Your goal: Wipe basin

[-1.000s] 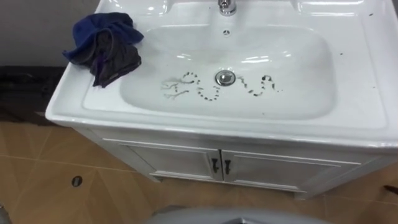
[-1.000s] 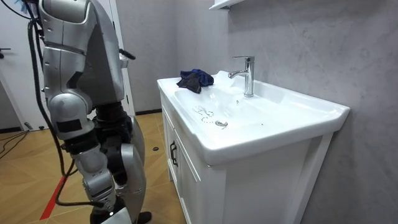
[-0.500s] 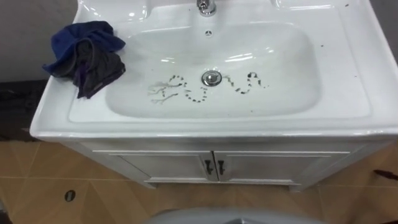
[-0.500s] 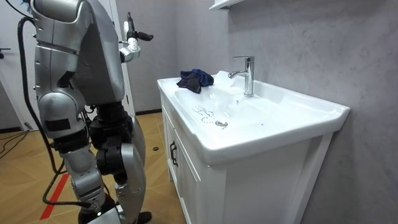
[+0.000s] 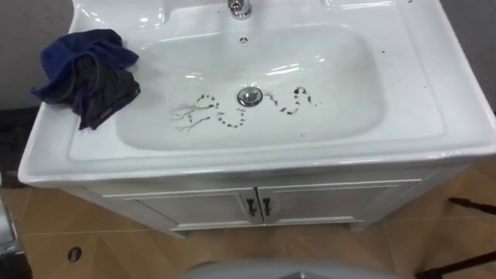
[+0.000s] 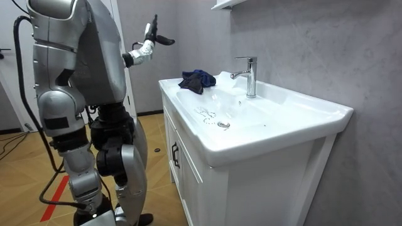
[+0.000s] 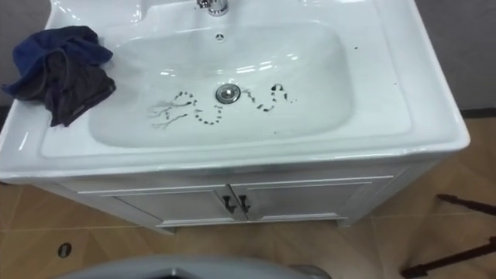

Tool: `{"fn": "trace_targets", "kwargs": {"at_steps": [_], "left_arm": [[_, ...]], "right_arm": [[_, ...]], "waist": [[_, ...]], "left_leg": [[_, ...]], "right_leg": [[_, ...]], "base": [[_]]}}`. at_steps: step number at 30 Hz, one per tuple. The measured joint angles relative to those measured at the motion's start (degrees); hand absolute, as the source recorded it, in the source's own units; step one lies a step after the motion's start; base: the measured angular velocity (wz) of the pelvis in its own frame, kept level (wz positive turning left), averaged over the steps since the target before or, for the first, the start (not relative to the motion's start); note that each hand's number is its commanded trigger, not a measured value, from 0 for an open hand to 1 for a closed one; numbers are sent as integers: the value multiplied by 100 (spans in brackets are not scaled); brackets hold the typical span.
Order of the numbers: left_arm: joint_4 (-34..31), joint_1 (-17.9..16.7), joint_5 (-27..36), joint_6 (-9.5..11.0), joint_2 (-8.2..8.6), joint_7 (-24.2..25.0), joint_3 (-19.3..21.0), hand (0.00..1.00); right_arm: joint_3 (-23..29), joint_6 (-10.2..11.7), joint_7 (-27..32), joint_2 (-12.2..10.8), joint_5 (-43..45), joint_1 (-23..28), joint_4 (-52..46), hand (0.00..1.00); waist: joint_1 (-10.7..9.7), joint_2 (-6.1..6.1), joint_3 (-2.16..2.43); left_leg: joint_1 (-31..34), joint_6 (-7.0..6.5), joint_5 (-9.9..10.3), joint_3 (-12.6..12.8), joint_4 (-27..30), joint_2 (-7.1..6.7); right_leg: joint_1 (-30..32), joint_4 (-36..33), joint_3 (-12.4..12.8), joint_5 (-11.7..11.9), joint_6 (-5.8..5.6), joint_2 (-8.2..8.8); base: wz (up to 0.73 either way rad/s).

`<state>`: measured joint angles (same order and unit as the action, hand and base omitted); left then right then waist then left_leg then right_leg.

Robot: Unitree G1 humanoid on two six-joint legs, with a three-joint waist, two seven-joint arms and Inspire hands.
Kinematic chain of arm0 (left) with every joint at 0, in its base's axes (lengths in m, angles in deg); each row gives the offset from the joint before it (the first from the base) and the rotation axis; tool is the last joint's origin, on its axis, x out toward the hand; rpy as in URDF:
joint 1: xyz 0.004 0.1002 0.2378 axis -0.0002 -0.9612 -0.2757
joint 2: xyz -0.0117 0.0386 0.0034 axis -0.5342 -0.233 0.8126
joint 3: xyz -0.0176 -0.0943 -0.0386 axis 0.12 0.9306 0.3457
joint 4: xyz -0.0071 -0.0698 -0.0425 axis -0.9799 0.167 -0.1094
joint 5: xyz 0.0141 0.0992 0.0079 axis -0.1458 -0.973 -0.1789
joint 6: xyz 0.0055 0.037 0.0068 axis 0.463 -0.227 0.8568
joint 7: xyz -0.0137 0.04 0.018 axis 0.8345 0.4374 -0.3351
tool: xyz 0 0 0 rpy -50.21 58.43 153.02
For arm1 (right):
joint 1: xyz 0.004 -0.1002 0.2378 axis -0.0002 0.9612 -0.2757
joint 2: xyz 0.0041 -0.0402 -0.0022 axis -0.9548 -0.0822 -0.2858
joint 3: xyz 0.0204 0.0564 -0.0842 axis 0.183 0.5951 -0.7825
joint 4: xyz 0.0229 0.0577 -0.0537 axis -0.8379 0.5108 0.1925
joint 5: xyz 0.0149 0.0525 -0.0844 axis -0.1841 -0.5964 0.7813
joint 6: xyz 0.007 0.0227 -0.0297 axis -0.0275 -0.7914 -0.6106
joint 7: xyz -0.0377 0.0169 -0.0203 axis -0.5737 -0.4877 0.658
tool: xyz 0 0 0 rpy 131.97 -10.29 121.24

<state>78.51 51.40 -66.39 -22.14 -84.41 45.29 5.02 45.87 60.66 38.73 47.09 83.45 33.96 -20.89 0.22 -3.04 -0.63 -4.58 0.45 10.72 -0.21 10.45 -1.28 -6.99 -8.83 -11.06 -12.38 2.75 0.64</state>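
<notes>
Basin with dark squiggles (unwiped), blue cloth on rim, left hand raised, unclenched, empty

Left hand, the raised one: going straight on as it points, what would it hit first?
Likely the grey wall: the left hand aims slantwise up, passing above the blue cloth; depth is unclear.

A chrome tap stands above white cabinet doors (both shut).
</notes>
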Motion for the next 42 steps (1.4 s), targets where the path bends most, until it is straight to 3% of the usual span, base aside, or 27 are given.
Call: {"fn": "trace_targets", "kwargs": {"at_steps": [4,6,9,14,18,22,29,42], "left_arm": [[257,38,-1,-87,1,106,-507,0],[747,196,-2,-98,1,211,-704,0],[1448,517,-2,-184,1,329,-752,0],[2048,825,4,-202,2,511,-973,0],[2092,851,1,-206,0,649,-1146,0],[2190,908,0,-206,0,740,-1284,0],[2371,974,9,-217,0,953,-1284,0],[2481,974,-120,-298,-1,1079,-1282,0]], "right_arm": [[-58,-22,32,3,-53,-59,47,0],[-66,-13,101,-3,-38,-179,167,0],[-65,-13,147,-5,-7,-271,264,0],[-75,-11,132,-18,-5,-342,357,0],[-219,-5,128,-39,-7,-522,481,0],[-220,2,141,-35,-6,-552,481,0],[-231,-3,139,-35,-9,-543,482,0],[-275,-18,139,-24,-57,-544,482,0]], "waist": [[-133,-5,-6],[-214,-9,-4],[-323,14,3],[-364,48,11],[-456,161,-8],[-470,171,-11],[-469,44,19],[-420,-42,15]], "left_leg": [[-10,0,0,0,-8,0],[-12,0,0,0,-17,2],[-17,0,0,-6,-17,6],[-45,-1,0,14,-100,33],[-9,0,0,0,-103,63],[-8,0,0,3,-102,65],[-22,0,0,9,-109,59],[-92,0,0,29,-123,62]], "right_leg": [[1,4,26,14,-6,1],[8,1,42,18,-6,-6],[9,2,42,21,-2,-10],[52,-1,102,30,8,-40],[104,3,158,51,38,-75],[127,3,223,56,43,-81],[124,2,310,68,34,-79],[87,7,311,76,26,-85]], "base": [[-4],[0],[0],[-5],[-8],[-9],[-6],[0]]}}
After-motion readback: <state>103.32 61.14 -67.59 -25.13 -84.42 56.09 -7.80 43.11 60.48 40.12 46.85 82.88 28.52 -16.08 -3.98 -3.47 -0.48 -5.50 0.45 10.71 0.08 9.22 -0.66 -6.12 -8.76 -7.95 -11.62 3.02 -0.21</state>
